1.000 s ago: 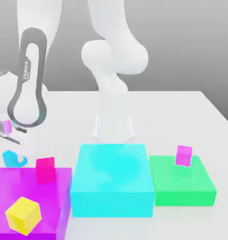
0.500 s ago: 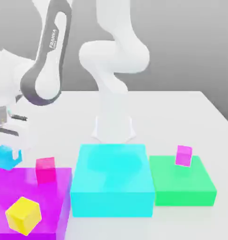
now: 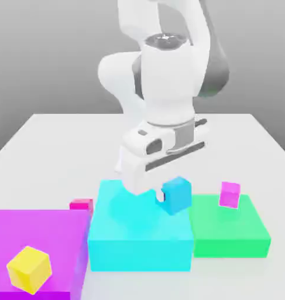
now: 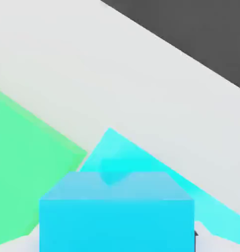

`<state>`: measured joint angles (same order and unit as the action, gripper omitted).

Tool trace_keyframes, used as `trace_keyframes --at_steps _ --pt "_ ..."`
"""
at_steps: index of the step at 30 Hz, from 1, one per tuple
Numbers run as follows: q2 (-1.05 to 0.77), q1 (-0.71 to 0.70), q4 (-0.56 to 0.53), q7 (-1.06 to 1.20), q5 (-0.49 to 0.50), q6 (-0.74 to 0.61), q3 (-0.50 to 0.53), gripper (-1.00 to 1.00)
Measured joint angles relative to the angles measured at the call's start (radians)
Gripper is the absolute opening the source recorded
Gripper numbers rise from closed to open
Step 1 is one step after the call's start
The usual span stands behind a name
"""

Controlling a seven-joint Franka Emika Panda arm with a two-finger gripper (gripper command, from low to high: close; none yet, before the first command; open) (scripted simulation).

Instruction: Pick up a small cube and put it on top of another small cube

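The gripper (image 3: 168, 199) is clamped on the small sky-blue cube (image 3: 177, 195), holding it just above the big cyan block (image 3: 138, 234). Beside the gripper, toward the exterior view's right, a pink cube (image 3: 230, 194) sits on the green block (image 3: 229, 231). Well off toward the left, the magenta block (image 3: 39, 246) carries a yellow cube (image 3: 29, 269).

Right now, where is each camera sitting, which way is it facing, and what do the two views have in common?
Exterior view: off the arm, facing the arm's base across the table; shows the white arm and gripper, jaws shut on the small sky-blue cube above the big cyan block.
Hand view: on the hand, looking down past the small sky-blue cube at the blocks and table.
Shared: that cube, the big cyan block, the green block.
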<state>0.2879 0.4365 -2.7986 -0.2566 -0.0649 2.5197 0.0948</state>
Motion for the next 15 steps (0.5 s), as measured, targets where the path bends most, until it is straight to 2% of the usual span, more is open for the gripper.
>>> trace_keyframes --at_steps 6,11,12,15 --pt "0.119 0.191 -0.072 0.067 0.012 -0.058 -0.154 -1.00" --pt "-0.027 0.203 -0.105 0.072 0.019 0.122 -0.176 -1.00" --pt "-0.056 0.202 -0.110 0.070 0.021 0.156 -0.177 1.00" --pt "-0.056 0.202 -0.110 0.070 0.021 0.156 -0.177 1.00"
